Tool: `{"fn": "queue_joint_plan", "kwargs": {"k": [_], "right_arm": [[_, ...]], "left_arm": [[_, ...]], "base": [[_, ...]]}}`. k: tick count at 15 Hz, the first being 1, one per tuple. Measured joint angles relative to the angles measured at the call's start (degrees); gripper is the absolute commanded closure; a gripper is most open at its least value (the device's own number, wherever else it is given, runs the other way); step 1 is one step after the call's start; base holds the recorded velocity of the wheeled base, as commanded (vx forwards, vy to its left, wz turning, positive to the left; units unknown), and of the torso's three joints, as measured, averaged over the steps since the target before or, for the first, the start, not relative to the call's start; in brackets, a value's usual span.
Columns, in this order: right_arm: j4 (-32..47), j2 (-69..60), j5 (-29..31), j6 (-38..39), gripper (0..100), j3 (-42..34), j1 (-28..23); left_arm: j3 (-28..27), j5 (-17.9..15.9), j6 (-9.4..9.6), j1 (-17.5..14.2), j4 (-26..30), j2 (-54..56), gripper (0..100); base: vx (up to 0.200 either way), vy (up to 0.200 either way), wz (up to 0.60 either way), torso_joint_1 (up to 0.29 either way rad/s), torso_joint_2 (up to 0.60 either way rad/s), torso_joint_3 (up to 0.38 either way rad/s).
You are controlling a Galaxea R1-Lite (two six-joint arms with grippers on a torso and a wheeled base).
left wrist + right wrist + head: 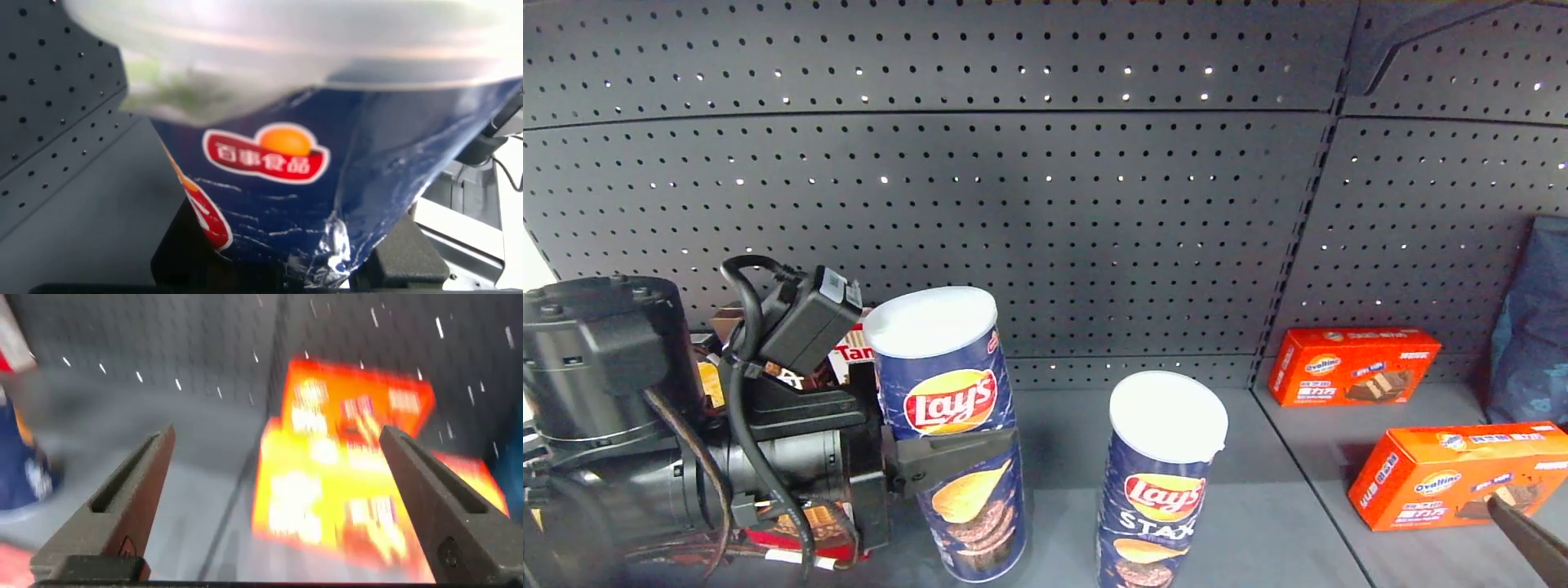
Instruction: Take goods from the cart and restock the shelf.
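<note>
A tall blue chips can [943, 384] with a white lid stands upright at the left of the grey shelf [1258, 523]. My left gripper [956, 465] is shut on its middle from the left side. The left wrist view has the same can [310, 171] close up between the dark fingers [184, 253]. I cannot tell whether its base touches the shelf. A second, matching can [1164, 482] stands free just to its right. My right gripper [278, 437] is open and empty, facing the orange boxes [343, 482]; one finger [1531, 535] enters at the lower right of the head view.
Two orange snack boxes [1352, 365] [1454, 474] lie in the right shelf bay, with a dark blue bag [1535, 327] behind them. A perforated back panel [1013, 204] closes the shelf. Red and white packs [854, 353] sit behind my left arm.
</note>
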State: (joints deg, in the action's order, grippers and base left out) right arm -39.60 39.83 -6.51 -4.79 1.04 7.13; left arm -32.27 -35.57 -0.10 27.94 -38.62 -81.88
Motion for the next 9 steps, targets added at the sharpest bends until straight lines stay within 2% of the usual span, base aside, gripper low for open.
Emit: {"fn": "queue_joint_plan", "kwargs": {"k": [3, 5, 7, 8, 9], "right_arm": [[18.30, -15.02, 3.18, 0.52, 0, -0.66, -0.27], [26.33, -25.88, 9.63, 0.94, 0, -0.77, -0.35], [33.50, -31.28, 15.13, 2.04, 0, -0.85, -0.35], [35.13, -32.39, 14.58, 2.34, 0, -0.90, -0.39], [35.55, -33.05, 10.72, 2.41, 0, -0.94, -0.39]], "left_arm": [[-0.28, 0.05, -0.06, 0.06, 0.02, 0.60, 100], [-0.28, 0.05, -0.04, 0.09, 0.04, 0.74, 100], [-0.28, 0.07, -0.04, 0.00, 0.00, 0.79, 100], [-0.37, 0.05, -0.04, 0.00, -0.05, 0.79, 100], [-0.48, 0.00, -0.06, 0.00, -0.09, 0.79, 100]], "base": [[0.000, 0.000, 0.00, 0.000, 0.00, 0.000], [0.000, 0.000, 0.00, 0.000, 0.00, 0.000], [0.000, 0.000, 0.00, 0.000, 0.00, 0.000], [0.000, 0.000, 0.00, 0.000, 0.00, 0.000], [0.000, 0.000, 0.00, 0.000, 0.00, 0.000]]}}
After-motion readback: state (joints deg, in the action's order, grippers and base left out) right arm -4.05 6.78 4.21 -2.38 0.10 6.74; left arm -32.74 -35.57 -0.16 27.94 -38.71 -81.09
